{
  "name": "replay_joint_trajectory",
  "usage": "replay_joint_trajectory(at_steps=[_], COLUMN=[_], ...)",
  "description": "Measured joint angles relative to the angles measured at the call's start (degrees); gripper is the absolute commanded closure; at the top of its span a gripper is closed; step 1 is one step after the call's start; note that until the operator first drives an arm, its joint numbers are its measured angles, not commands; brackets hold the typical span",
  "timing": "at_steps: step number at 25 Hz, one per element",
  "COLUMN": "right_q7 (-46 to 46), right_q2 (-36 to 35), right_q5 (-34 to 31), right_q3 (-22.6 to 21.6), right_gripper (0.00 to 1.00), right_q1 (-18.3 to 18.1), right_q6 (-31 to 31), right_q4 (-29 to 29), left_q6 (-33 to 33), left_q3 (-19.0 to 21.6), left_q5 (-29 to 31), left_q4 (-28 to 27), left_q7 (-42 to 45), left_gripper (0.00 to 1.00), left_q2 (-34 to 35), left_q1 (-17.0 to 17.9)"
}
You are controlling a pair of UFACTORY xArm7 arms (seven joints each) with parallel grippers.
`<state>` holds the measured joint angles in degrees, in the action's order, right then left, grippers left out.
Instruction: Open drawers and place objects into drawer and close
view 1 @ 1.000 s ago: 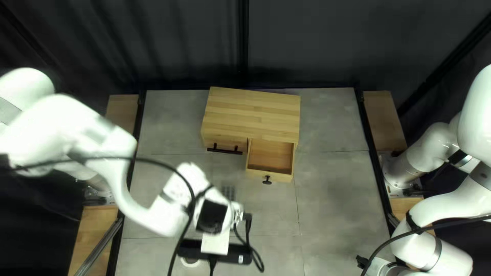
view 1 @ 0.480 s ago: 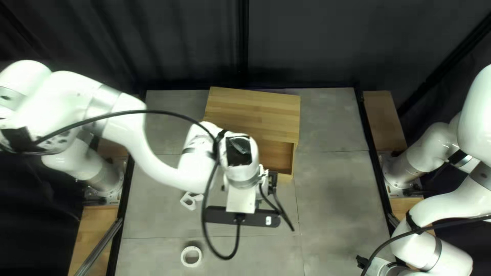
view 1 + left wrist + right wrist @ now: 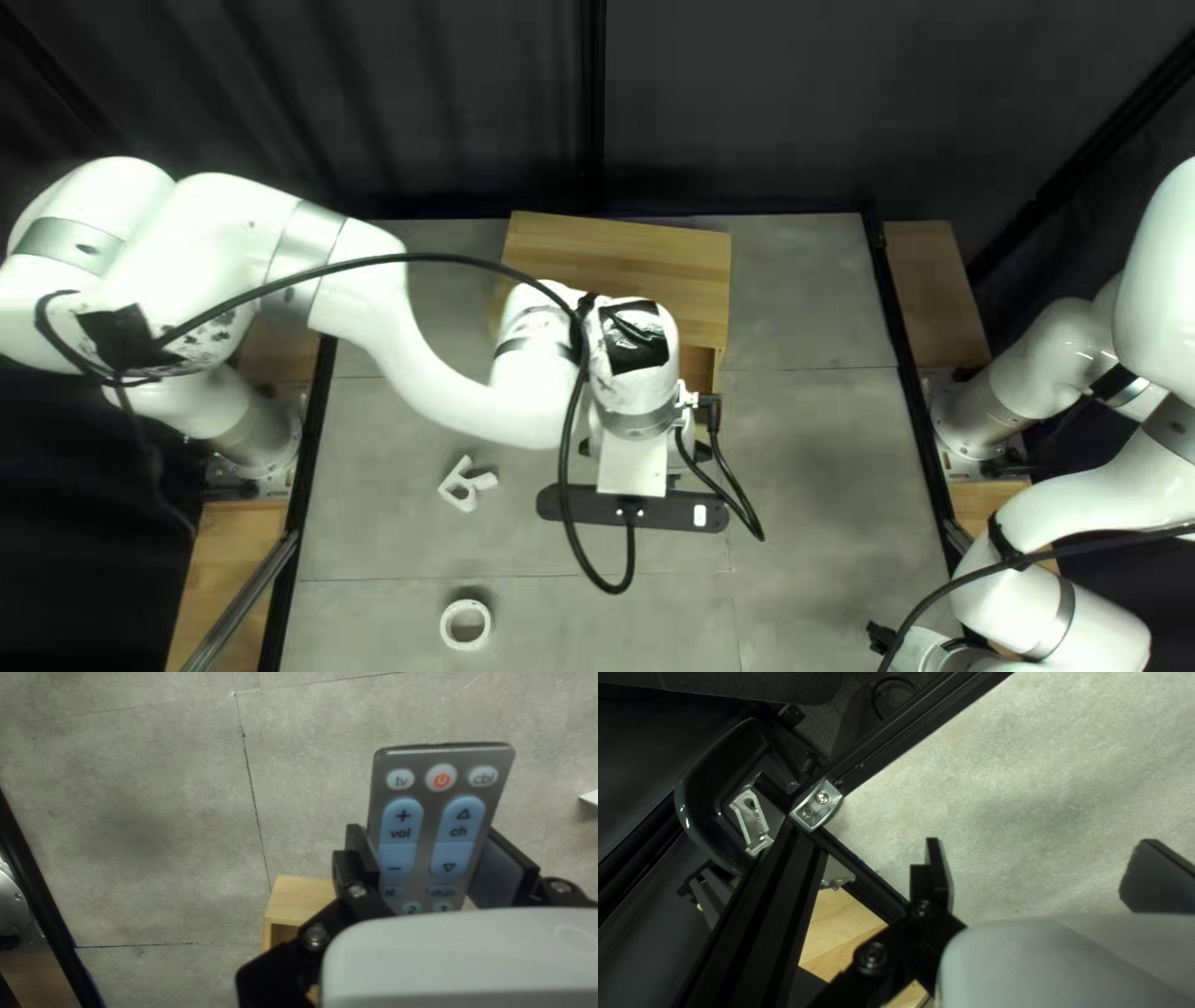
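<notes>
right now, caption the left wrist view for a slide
Left gripper holding a remote control near an open wooden drawer

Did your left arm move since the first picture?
Yes! In the top left view, my left arm swung its wrist end right and up, now covering part of the wooden cabinet.

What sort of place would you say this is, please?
Most likely a robotics lab or test cell: the left robot arm and right robot arm are mounted at opposite sides of a table, with a wooden cabinet on it and a dark curtain behind.
</notes>
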<state>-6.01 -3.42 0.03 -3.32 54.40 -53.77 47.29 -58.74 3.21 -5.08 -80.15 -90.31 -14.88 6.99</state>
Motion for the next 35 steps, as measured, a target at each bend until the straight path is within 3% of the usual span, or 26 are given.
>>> replay_joint_trajectory(at_steps=[16,35], right_q7=[0.00,0.00], right_q2=[0.00,0.00], right_q5=[0.00,0.00], right_q3=[0.00,0.00], right_gripper=[0.00,0.00], right_q1=[0.00,0.00], right_q6=[0.00,0.00], right_q4=[0.00,0.00], left_q6=[-0.43,-3.22], left_q3=[-0.66,0.13], left_q5=[-2.46,-3.57], left_q4=[-2.96,-4.16], left_q7=[-4.56,0.58], left_gripper=[1.00,1.00], left_q2=[-2.92,-1.42], left_q1=[-3.02,-1.50])
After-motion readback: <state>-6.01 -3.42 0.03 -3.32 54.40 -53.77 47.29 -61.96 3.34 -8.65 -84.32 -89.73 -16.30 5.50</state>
